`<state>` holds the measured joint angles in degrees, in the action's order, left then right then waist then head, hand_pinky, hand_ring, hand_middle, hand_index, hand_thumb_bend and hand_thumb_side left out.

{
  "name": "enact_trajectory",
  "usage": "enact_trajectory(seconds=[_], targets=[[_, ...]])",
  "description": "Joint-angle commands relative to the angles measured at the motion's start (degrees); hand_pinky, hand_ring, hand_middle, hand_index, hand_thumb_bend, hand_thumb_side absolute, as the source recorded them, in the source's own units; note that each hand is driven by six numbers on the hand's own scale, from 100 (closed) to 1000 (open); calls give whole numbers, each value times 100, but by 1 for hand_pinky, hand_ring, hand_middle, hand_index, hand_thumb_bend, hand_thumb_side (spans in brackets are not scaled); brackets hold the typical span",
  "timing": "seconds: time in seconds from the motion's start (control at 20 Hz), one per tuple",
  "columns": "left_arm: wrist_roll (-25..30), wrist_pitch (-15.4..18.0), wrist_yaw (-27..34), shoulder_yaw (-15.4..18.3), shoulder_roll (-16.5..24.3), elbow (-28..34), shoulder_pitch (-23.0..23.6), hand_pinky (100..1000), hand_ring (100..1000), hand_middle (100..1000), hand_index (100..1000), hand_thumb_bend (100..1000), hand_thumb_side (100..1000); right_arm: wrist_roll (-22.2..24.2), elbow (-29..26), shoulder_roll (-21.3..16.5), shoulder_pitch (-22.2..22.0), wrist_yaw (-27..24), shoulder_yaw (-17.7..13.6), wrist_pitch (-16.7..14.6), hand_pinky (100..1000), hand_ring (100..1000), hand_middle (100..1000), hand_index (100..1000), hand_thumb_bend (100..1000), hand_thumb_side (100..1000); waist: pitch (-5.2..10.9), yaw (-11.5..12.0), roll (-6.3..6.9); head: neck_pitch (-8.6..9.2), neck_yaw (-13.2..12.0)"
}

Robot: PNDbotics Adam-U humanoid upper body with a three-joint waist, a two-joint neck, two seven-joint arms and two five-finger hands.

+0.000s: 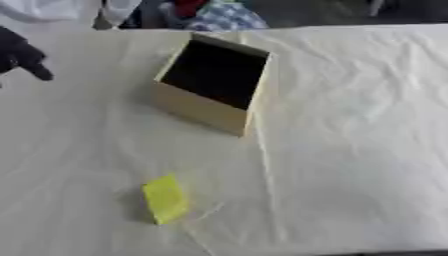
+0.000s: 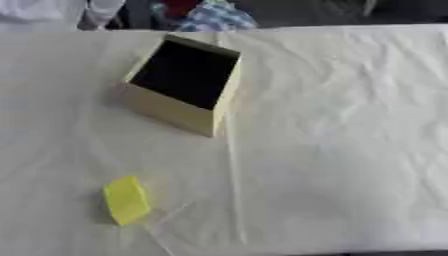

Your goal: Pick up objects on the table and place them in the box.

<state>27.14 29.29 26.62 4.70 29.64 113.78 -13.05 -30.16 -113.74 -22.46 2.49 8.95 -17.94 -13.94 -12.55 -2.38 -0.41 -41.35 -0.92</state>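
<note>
A tan cardboard box [image 1: 203,111] with a dark open inside stands in the middle of the table, turned askew. A small yellow block [image 1: 164,199] lies on the cloth nearer the front, left of centre and well apart from the box. My left hand [image 1: 21,54] shows at the left edge of the left eye view, black, above the table and far from both the box and the block. Whether its fingers are open or curled is not clear. The right hand shows in neither view.
A wrinkled white cloth [image 2: 350,125] covers the whole table. Beyond the far edge sit some clothes and a person's white sleeve [image 2: 52,12], not touching anything on the table.
</note>
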Motion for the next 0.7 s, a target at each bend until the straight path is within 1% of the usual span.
enact_trajectory(seconds=[0.05, 0.35, 0.5, 0.6, 0.7], targets=[[27, 5, 1, 15, 58, 81, -20, 593, 708, 708, 787, 100, 570, 5, -85, -95, 23, -1, -38, 6, 593, 674, 518, 695, 100, 875, 76, -7, 9, 37, -5], [42, 22, -12, 22, 75, 81, 16, 592, 707, 709, 788, 100, 572, 4, -85, -101, 19, 5, -48, 6, 594, 674, 519, 695, 100, 872, 79, -21, 23, 18, 5], [105, 87, -69, -60, 229, 81, 9, 593, 709, 716, 793, 100, 565, 10, -85, -101, 15, 3, -42, 10, 594, 674, 518, 695, 100, 873, 84, -25, 29, -10, -1], [168, 217, -140, -141, 424, 81, -19, 599, 713, 722, 797, 100, 605, 15, -85, -105, 5, 3, -40, 13, 594, 674, 518, 695, 100, 873, 91, -28, 33, -24, -3], [233, 454, -247, -236, 673, 81, -42, 603, 716, 726, 800, 100, 620, 14, -85, -117, -3, 3, -40, 9, 594, 674, 518, 695, 100, 872, 97, -30, 37, -33, -10]])
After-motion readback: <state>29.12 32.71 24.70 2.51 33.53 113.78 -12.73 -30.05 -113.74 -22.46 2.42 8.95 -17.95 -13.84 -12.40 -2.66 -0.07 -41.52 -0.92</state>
